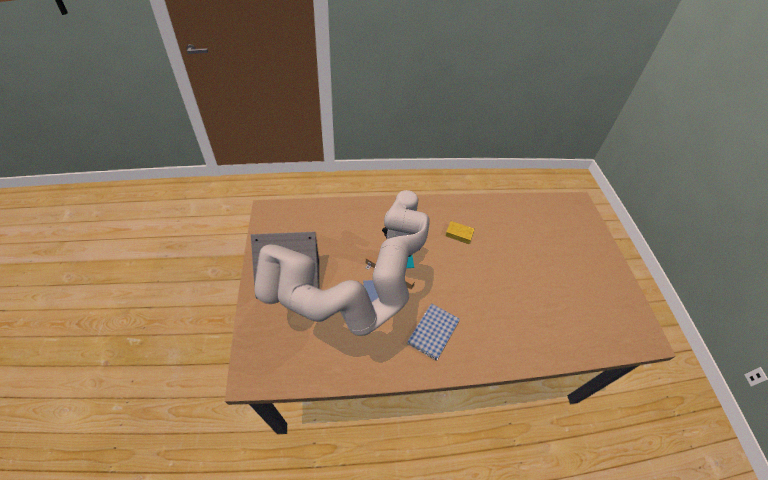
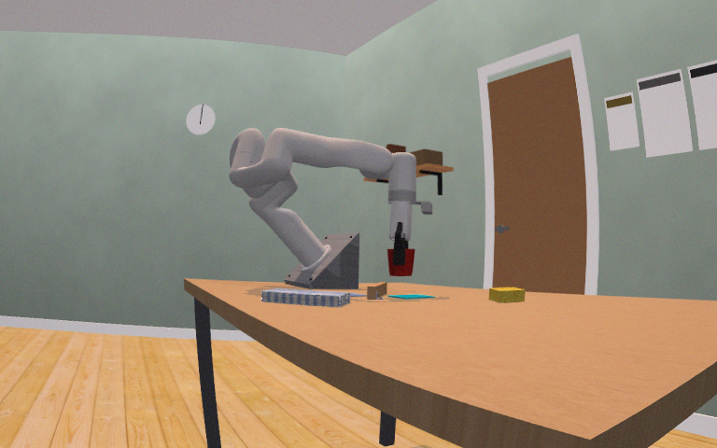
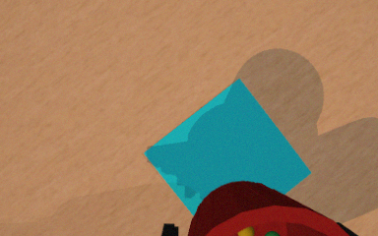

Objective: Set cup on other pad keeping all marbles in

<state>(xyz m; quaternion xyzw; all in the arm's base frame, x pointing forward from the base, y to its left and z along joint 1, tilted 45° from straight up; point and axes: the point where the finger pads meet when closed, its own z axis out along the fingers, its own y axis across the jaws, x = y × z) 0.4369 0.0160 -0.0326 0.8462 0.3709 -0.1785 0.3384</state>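
Note:
My gripper (image 2: 400,249) is shut on the red cup (image 2: 400,266) and holds it upright in the air, well above the table. In the wrist view the cup (image 3: 266,211) fills the bottom edge, with a yellow marble (image 3: 246,231) and a green marble (image 3: 272,233) inside. The teal pad (image 3: 228,147) lies flat just beyond the cup and partly under it; it also shows in the side view (image 2: 411,296) below the cup. The blue-grey pad (image 1: 369,289) peeks out beside the arm. The low wooden rail (image 2: 376,290) stands between the two pads.
A blue checked cloth block (image 1: 433,330) lies near the table's front, also visible from the side (image 2: 305,297). A yellow sponge (image 1: 459,231) sits beyond the teal pad. The arm's grey base (image 1: 284,249) is at the table's left edge.

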